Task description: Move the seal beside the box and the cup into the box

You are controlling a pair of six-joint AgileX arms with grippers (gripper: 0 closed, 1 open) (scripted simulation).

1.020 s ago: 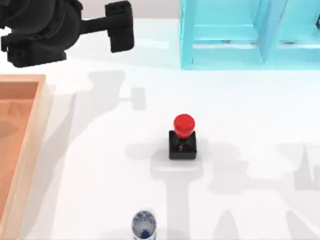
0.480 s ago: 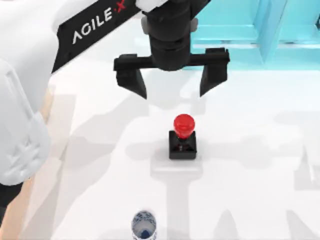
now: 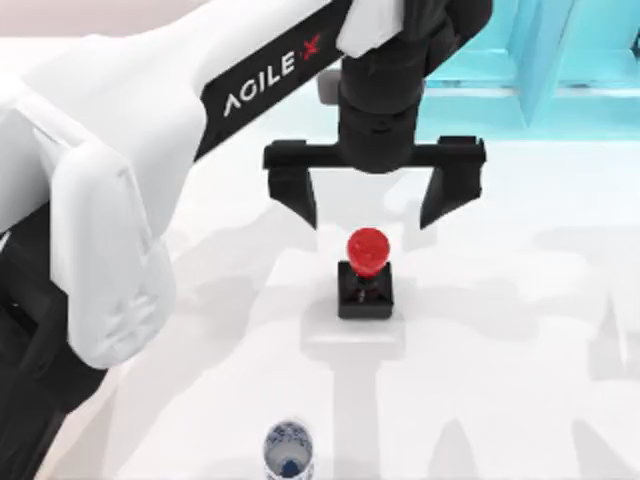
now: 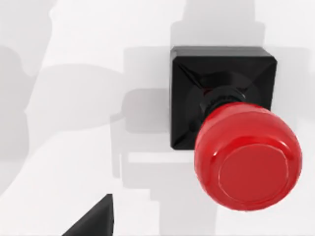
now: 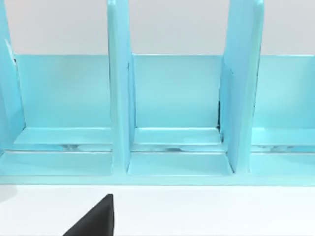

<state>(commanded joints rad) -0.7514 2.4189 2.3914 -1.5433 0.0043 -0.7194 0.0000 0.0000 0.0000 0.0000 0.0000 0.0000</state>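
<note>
Centrally, seal [image 3: 366, 275]: rigid, top-heavy, glossy knob likely slippery, best gripped at the black base; left gripper [image 3: 375, 200] above, jaws wide, empty.

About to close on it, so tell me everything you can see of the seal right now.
The seal is a small stamp: a glossy red ball knob on a short dark neck, set in a black square block base with bevelled edges. It stands upright on the white table, apart from the cup. Nothing touches it; the left gripper hangs open above, slightly behind the knob.
</note>
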